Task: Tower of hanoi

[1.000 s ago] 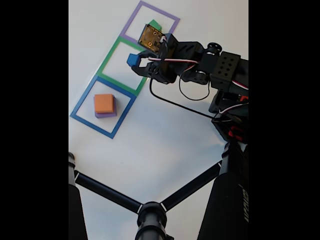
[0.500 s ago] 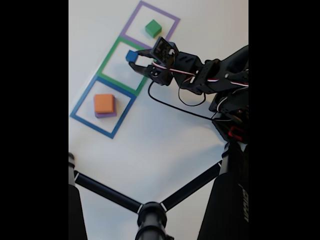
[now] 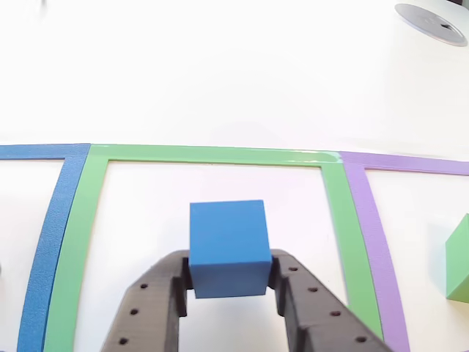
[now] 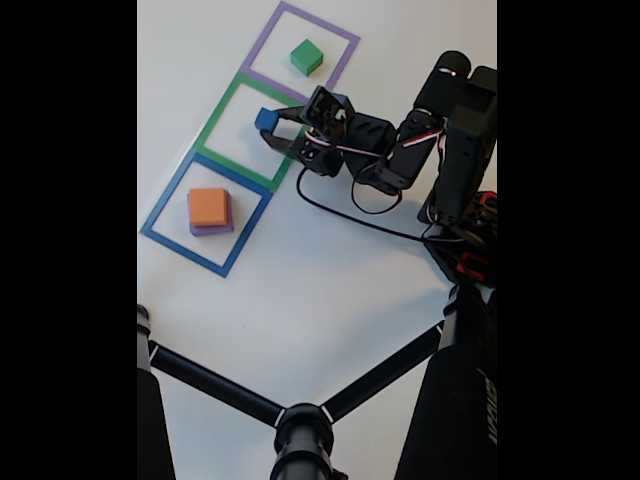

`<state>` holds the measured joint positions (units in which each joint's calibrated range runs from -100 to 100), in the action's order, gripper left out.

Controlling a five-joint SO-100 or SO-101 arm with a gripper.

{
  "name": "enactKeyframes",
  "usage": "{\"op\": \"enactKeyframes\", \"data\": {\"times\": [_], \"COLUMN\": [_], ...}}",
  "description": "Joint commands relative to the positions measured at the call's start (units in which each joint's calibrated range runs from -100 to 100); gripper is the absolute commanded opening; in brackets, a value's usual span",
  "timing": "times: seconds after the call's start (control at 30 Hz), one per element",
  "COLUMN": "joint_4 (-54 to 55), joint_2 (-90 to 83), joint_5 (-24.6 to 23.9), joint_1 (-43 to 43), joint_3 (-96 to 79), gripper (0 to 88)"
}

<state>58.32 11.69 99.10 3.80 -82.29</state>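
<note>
My gripper (image 3: 230, 268) is shut on the small blue cube (image 3: 228, 246), one black finger on each side of it. The cube is low over the white table, inside the green tape outline (image 3: 217, 155); whether it touches the surface I cannot tell. In the fixed view the gripper (image 4: 270, 124) holds the blue cube (image 4: 265, 119) in the middle green outline (image 4: 215, 118). A green block (image 4: 306, 57) sits in the purple outline (image 4: 262, 42); its edge (image 3: 460, 260) shows in the other view. An orange block (image 4: 208, 206) lies on the flat purple block (image 4: 212, 230) in the blue outline (image 4: 165, 205).
The arm's body and base (image 4: 462, 200) stand to the right of the outlines, with a black cable (image 4: 350, 210) looping over the table. Black tripod legs (image 4: 300, 420) cross the bottom of the fixed view. A grey disc (image 3: 432, 20) lies at the far right.
The arm's rear links have swung upright and the wrist has dropped, bringing the held blue cube down inside the green outline. The green block is uncovered. The other blocks have not moved.
</note>
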Motion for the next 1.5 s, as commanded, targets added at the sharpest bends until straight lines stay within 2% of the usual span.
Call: {"op": "enactKeyframes", "data": {"times": [0.0,0.33,0.4,0.53,0.77,0.9,1.0,1.1,1.27,1.47], "joint_4": [1.1,1.7,1.7,1.8,1.9,-1.6,-10.1,-24.6,-46.5,-69.4], "joint_2": [1.3,5.3,5.6,5.6,3.0,-6.1,-17.3,-30.4,-48.6,-63.0], "joint_5": [0.9,0.9,0.9,0.9,0.9,0.9,0.9,0.9,0.9,0.9], "joint_1": [-1.7,-1.0,-0.6,-0.6,-1.3,-1.5,-0.8,1.4,5.7,10.5], "joint_3": [2.0,4.0,4.0,3.7,2.9,-0.3,-2.1,-1.8,-0.7,4.5], "gripper": [0.1,1.3,4.1,15.4,17.4,17.9,17.5,14.6,0.2,0.0]}}
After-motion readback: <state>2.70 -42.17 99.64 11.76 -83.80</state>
